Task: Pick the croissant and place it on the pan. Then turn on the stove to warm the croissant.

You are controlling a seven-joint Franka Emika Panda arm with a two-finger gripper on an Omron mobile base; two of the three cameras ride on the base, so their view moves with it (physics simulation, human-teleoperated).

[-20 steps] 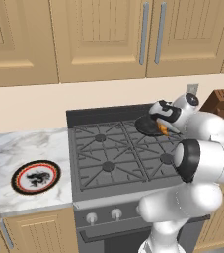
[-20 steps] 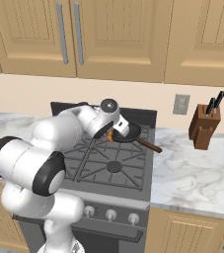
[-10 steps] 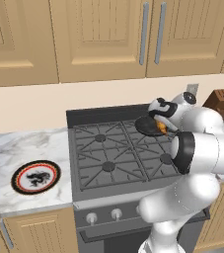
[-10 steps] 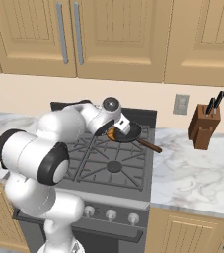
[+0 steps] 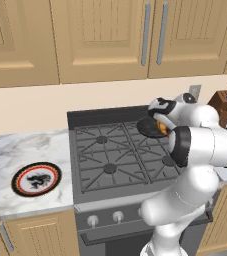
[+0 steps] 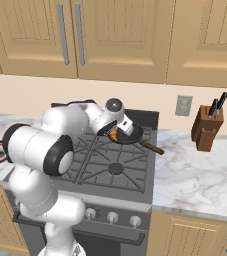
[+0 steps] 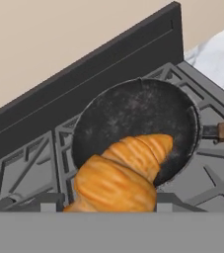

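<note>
The golden croissant point(image 7: 123, 173) sits between my gripper's point(image 7: 106, 202) dark fingertips point(image 7: 170, 201), which are shut on it. It hangs low over the near rim of the small black pan point(image 7: 133, 118), and whether it touches the pan I cannot tell. The pan point(image 5: 146, 128) rests on the back right burner of the dark grey stove point(image 5: 110, 160), its brown handle point(image 6: 152, 147) pointing right. From the right base view the croissant point(image 6: 114, 134) shows at the pan's point(image 6: 131, 134) left edge under the gripper point(image 6: 116, 131). Silver knobs point(image 6: 112, 217) line the stove's point(image 6: 110, 162) front.
A red-rimmed plate point(image 5: 36, 179) lies on the marble counter left of the stove. A wooden knife block point(image 6: 207, 127) stands on the counter to the right, beside a wall outlet point(image 6: 183, 105). Wooden cabinets hang above.
The hand with the croissant has edged slightly further over the pan. The arm's elbow has swung a little. The grip is unchanged.
</note>
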